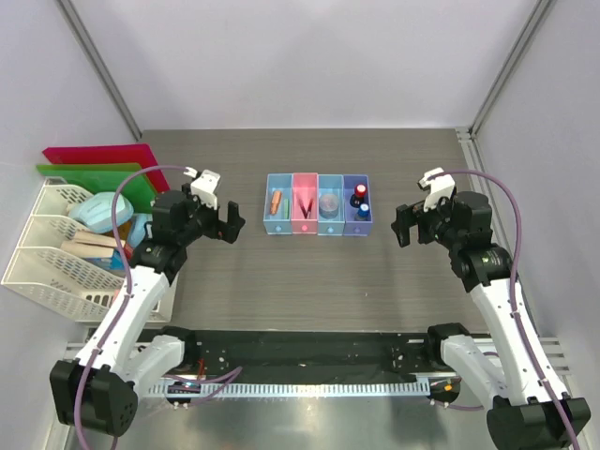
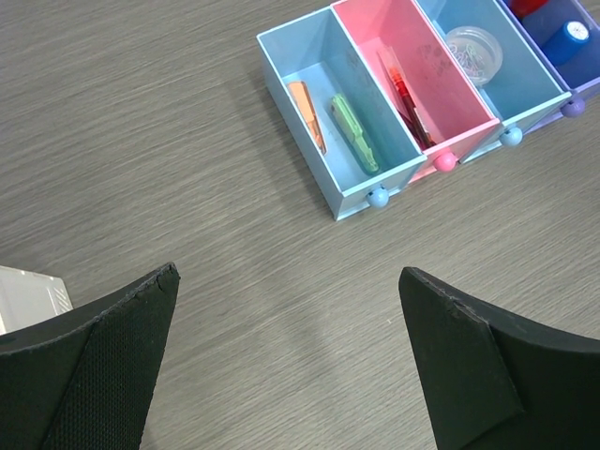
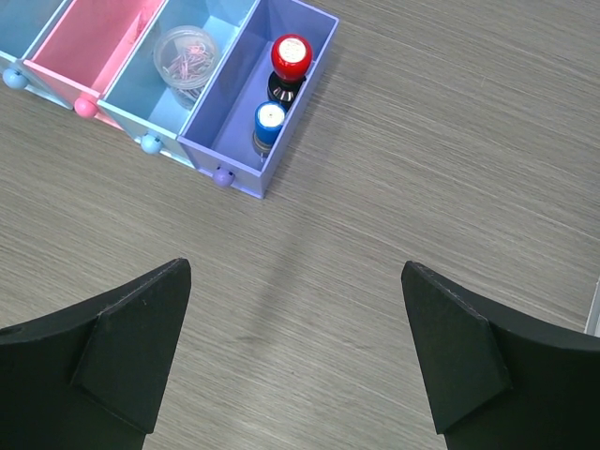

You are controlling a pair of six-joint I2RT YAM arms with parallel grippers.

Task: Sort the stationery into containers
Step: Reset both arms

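Grey counter point(image 1: 281, 281), finely streaked with wood grain. Translucent containers point(image 1: 277, 226) in a row, left to right: light blue, pink, light blue, purple, each with a matching round knob. In the left blue one, orange marker point(image 2: 305, 112) and green eraser point(image 2: 353, 133); in the pink, red-and-black pens point(image 2: 405, 94); in the purple, red-capped bottle point(image 3: 292, 56) and blue-capped bottle point(image 3: 270, 116). Far left, red folder point(image 1: 94, 152), green folder point(image 1: 75, 172), white mesh trays point(image 1: 42, 267). Black left fingers point(image 2: 94, 375) and right fingers point(image 3: 103, 356).

purple box point(image 2: 589, 86) ahead-right of left gripper point(image 2: 289, 279): being cropped by edge | red-capped bottle point(image 2: 526, 5): showing only a sliver | pens point(image 2: 401, 86) in pink box point(image 2: 439, 58): blurring together
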